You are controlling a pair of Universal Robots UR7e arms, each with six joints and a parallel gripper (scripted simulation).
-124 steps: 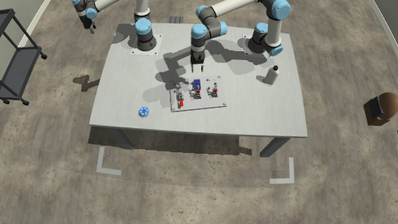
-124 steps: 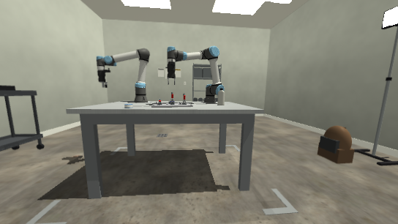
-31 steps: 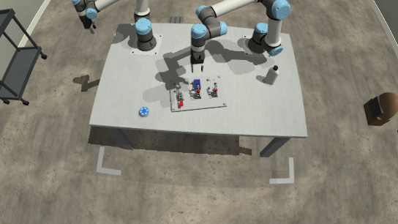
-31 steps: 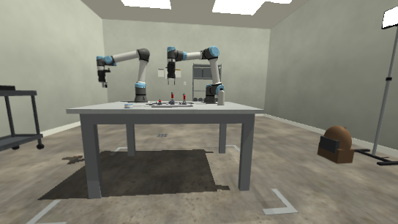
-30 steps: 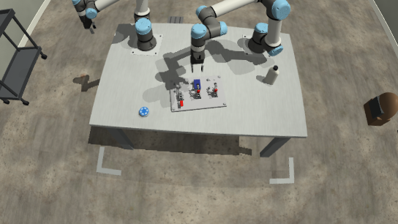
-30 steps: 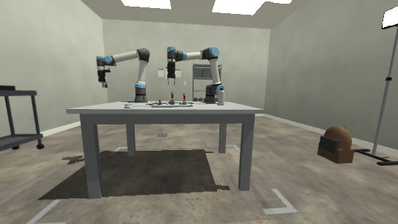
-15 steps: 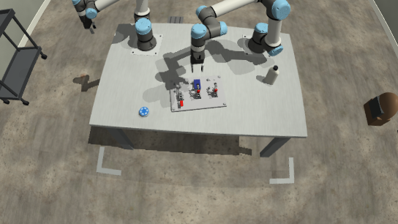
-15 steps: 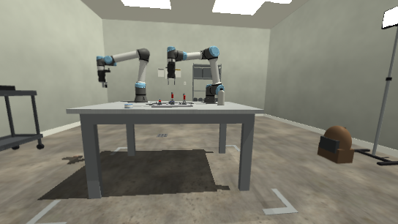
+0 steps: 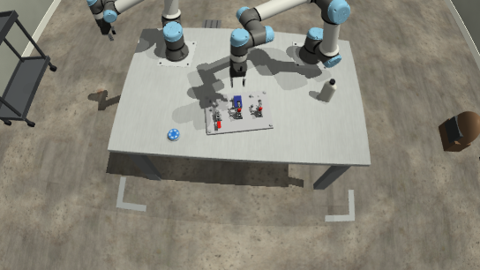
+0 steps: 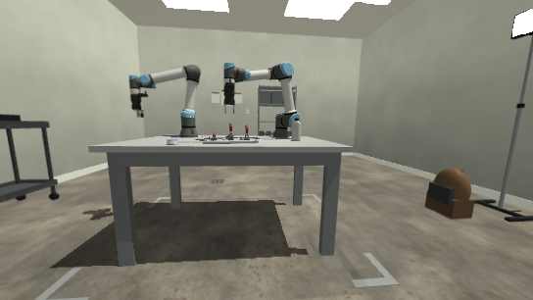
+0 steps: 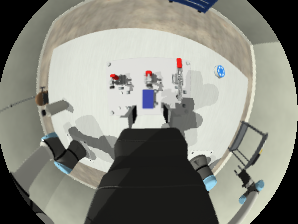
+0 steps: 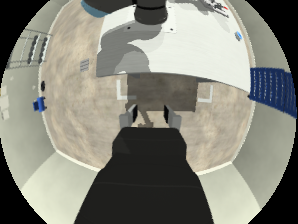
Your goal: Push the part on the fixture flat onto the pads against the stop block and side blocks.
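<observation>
The blue rectangular part (image 9: 237,100) (image 11: 148,99) lies on the light fixture plate (image 9: 265,124) (image 11: 165,64), beside the middle red-tipped clamp (image 9: 239,110) (image 11: 148,74). The pads, stop block and side blocks are too small to make out; whether the part is flat or touches them I cannot tell. My left gripper (image 9: 237,84) (image 10: 229,112) (image 11: 150,110) is open and empty, pointing down high above the fixture's back edge, near the part. My right gripper (image 9: 112,35) (image 10: 140,115) (image 12: 150,110) is open and empty, off the table's side, far from the fixture.
Two more red-tipped clamps, one with a red tip (image 9: 260,108) (image 11: 114,77) and one with a red end (image 9: 219,124) (image 11: 179,63), stand on the plate. A pale bottle (image 9: 327,92) (image 10: 296,130) and a blue-white disc (image 9: 174,134) (image 10: 171,141) (image 11: 219,71) are on the table.
</observation>
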